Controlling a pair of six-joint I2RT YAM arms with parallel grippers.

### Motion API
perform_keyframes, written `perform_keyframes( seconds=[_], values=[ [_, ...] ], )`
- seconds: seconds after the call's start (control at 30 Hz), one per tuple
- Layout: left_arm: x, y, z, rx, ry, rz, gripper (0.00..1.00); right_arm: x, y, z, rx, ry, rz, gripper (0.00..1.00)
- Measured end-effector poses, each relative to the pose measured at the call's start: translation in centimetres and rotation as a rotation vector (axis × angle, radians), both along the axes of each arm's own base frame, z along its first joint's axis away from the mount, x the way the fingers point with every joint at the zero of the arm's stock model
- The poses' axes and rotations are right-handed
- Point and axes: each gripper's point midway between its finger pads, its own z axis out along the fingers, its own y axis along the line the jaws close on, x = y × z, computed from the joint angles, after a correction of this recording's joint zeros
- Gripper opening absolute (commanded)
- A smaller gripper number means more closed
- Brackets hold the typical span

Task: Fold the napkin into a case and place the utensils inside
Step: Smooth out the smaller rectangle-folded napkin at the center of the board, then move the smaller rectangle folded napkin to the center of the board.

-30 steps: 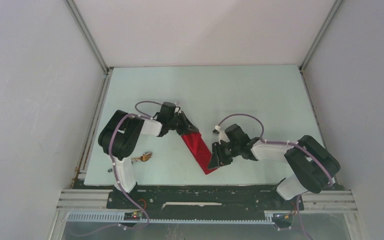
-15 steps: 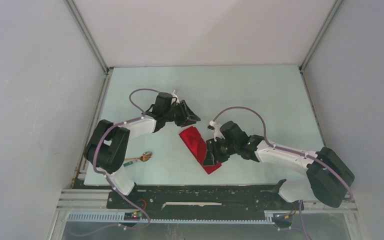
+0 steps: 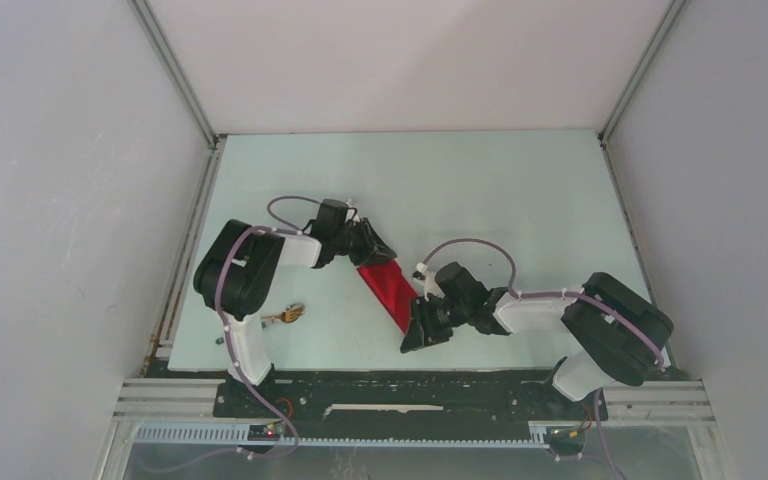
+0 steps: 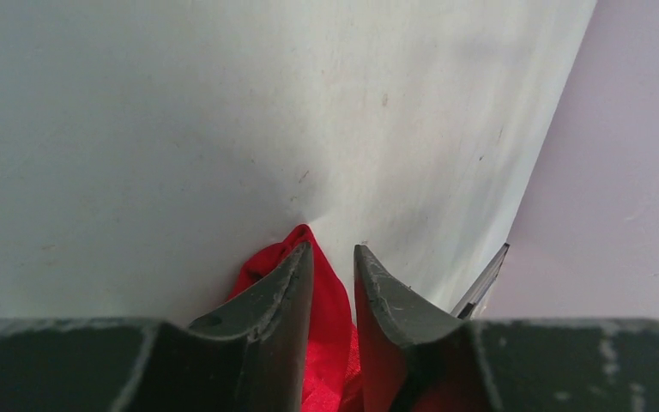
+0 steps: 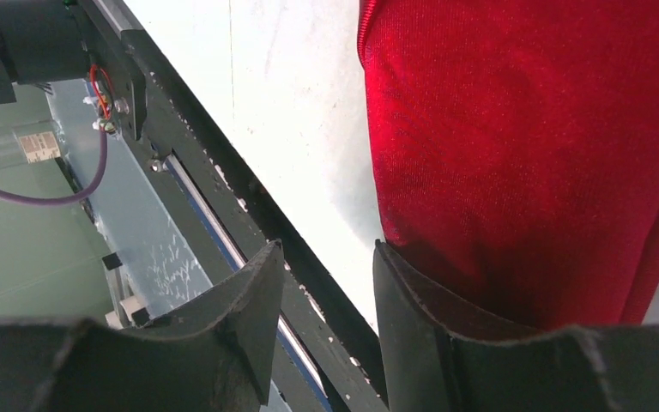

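since half a second ago the left gripper [image 3: 372, 247] has dropped back onto the far end of the napkin [image 3: 388, 288], and the right arm has folded back. the right gripper [image 3: 415, 338] now sits at the napkin's near end. the napkin lies as a narrow red strip. both pairs of jaws stand slightly apart: the left straddles the cloth tip, the right has one finger over the cloth.
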Motion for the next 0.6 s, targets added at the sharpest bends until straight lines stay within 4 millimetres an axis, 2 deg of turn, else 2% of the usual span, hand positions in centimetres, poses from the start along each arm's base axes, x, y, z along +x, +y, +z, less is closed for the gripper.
perform_keyframes(
  seconds=[0.17,0.3,0.43,0.6],
  values=[
    [0.3,0.4,0.1,0.033,-0.013,0.004,0.42,0.6,-0.3,0.0,-0.027,-0.033,-0.021,0.52],
    [0.0,1.3,1.9,0.063,-0.043,0.011,0.49,1.1,-1.5,0.4,-0.108,-0.081,-0.05,0.53],
    [-0.8,2.1,7.3,0.051,-0.145,0.019,0.54,0.6,-1.5,2.1,-0.162,-0.142,-0.046,0.56],
    [-2.7,3.6,15.3,0.03,-0.333,0.036,0.58,-0.5,1.0,4.8,-0.12,-0.198,-0.033,0.61]
  ],
)
